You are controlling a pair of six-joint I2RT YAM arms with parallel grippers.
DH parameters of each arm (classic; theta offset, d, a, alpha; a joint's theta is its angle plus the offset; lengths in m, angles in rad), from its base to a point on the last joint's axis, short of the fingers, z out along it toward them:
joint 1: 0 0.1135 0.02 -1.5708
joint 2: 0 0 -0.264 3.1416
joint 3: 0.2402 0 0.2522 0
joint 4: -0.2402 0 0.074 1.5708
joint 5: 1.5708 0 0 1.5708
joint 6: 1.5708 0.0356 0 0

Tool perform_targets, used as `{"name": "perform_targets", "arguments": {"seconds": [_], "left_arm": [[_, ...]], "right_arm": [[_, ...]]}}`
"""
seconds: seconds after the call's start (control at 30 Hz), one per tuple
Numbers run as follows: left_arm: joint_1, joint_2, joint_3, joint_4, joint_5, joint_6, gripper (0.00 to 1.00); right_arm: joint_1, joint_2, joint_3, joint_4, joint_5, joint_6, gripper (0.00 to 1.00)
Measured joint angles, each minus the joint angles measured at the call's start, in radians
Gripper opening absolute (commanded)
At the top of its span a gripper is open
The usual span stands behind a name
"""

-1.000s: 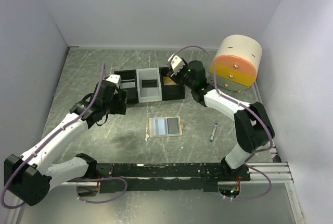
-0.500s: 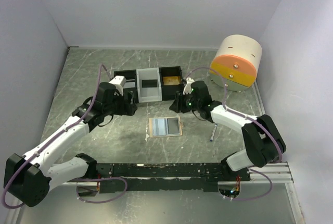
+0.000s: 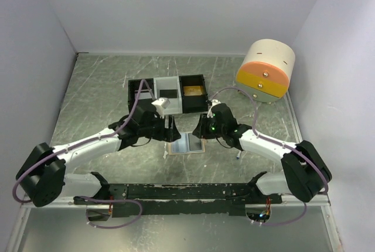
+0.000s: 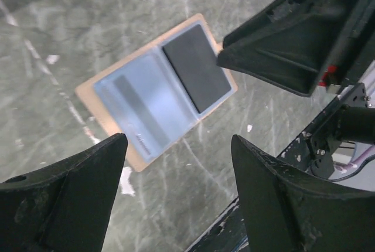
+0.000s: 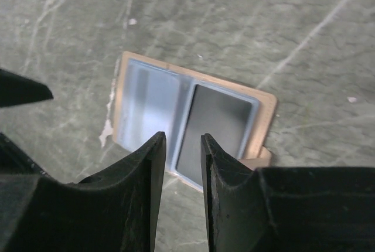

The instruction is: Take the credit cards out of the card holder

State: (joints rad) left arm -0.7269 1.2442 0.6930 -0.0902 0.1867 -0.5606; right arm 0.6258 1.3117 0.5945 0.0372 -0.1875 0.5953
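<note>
The counter (image 3: 94, 88) is a grey-green, stone-look surface with pale marble veins. It is smooth with a dull sheen and has a few white scuffs. The card holder (image 4: 153, 91) has a tan rim that looks like matt leather or an imitation of it. Its pale silvery-blue inside is smooth with a soft satin shine. A dark card (image 4: 195, 69) in one pocket looks matt charcoal. The left claw (image 4: 176, 146) and right claw (image 5: 181, 143) have black plastic fingers, matt and finely grained. The arms (image 3: 88, 143) wear glossy white plastic shells. The tray (image 3: 132, 94) is smooth black and white plastic.
</note>
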Motion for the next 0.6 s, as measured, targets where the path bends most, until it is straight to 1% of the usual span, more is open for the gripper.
{"name": "perform_targets", "arguments": {"seconds": [0.13, 0.33, 0.6], "left_arm": [[-0.062, 0.069, 0.001, 0.057, -0.003, -0.05, 0.79], [-0.127, 0.182, 0.045, 0.105, -0.014, -0.094, 0.74], [-0.142, 0.264, 0.074, 0.162, -0.018, -0.13, 0.66]], "right_arm": [[0.0, 0.02, 0.0, -0.05, 0.056, 0.0, 0.3], [0.0, 0.042, 0.0, -0.091, 0.102, 0.0, 0.3], [-0.007, 0.083, 0.0, -0.099, 0.112, -0.001, 0.27]]}}
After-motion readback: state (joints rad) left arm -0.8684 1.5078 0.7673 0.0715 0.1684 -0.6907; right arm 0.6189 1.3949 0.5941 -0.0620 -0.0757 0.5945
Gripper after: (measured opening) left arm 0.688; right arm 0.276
